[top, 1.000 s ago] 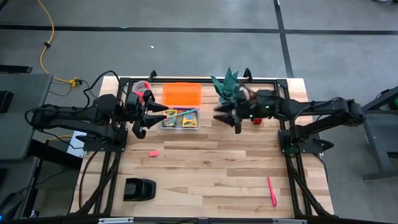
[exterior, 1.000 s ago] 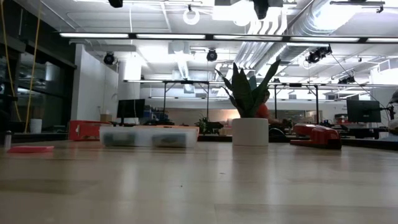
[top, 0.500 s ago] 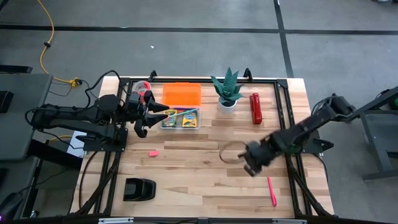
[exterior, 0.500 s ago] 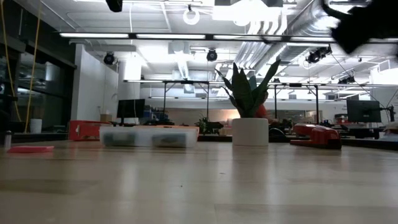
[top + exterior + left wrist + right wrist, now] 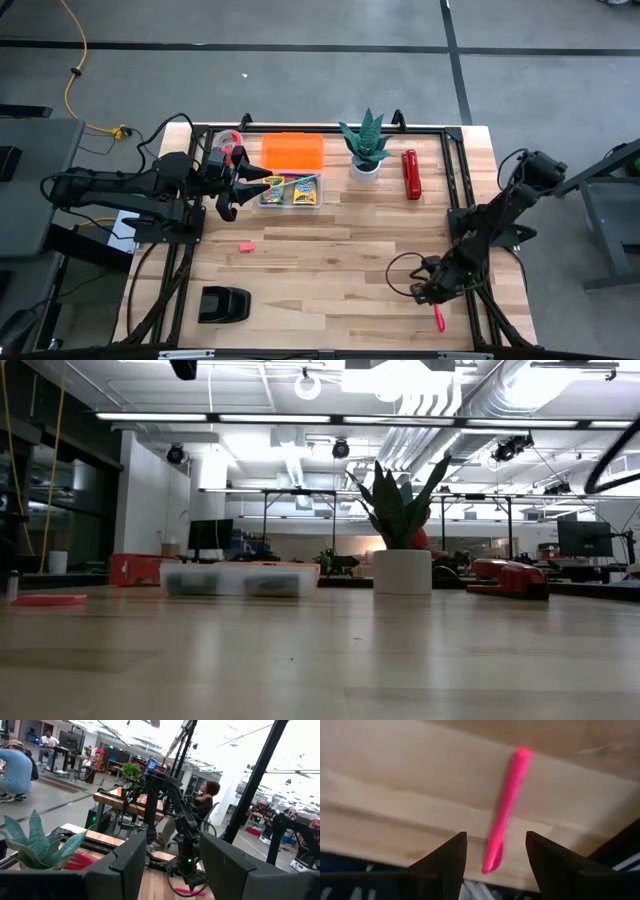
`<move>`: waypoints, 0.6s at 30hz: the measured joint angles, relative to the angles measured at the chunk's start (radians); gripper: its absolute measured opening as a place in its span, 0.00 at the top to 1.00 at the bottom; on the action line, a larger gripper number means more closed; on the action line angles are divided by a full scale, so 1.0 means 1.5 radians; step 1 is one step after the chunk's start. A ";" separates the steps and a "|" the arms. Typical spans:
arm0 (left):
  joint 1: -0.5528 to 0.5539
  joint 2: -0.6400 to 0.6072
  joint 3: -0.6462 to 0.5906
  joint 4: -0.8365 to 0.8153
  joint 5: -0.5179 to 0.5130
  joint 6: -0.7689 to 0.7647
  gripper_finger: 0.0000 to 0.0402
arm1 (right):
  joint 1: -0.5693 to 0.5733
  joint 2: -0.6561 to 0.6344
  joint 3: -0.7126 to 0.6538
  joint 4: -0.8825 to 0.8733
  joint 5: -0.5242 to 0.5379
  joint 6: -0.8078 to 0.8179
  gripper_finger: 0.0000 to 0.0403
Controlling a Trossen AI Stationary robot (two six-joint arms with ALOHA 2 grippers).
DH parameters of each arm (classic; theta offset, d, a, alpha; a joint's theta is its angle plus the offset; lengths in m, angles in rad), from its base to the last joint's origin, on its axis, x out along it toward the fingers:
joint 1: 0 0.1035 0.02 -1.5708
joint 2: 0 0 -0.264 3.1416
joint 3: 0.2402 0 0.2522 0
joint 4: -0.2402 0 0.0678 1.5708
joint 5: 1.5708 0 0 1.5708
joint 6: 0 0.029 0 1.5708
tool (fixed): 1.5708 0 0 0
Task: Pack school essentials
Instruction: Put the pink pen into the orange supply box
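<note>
The clear box [image 5: 290,191] at the table's [image 5: 330,260] 11 o'clock already holds crayon boxes and pens. Left to pack: the pink eraser [image 5: 247,246] near 9 and the pink pen [image 5: 438,318] at 5, under the right gripper [image 5: 428,292], jaws spread. The left gripper [image 5: 232,187] waits spread beside the box.

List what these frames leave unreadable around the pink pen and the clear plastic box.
- Pink pen: high view, the right gripper covers its upper end; right wrist view, motion blur hides whether it is capped.
- Clear plastic box: high view, contents too small to count; low view, only a blurred side.
- Left gripper: high view, hides the box's near end.
- Small pink eraser: too small to confirm.
</note>
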 joint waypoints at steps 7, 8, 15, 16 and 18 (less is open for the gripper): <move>0.000 0.000 0.000 0.000 0.000 0.000 0.57 | 0.014 0.009 0.000 -0.032 0.042 0.033 0.51; 0.000 0.000 0.000 0.000 0.000 0.000 0.57 | 0.014 0.015 0.000 -0.036 0.041 0.032 0.51; 0.000 0.000 0.000 0.000 0.000 0.000 0.57 | 0.013 0.080 0.003 -0.020 0.032 0.033 0.51; 0.000 0.000 0.000 0.000 -0.001 0.000 0.57 | 0.013 0.085 0.006 -0.022 0.032 0.032 0.51; 0.000 0.000 0.000 0.000 -0.005 0.000 0.57 | 0.013 0.088 0.010 -0.026 0.032 0.033 0.51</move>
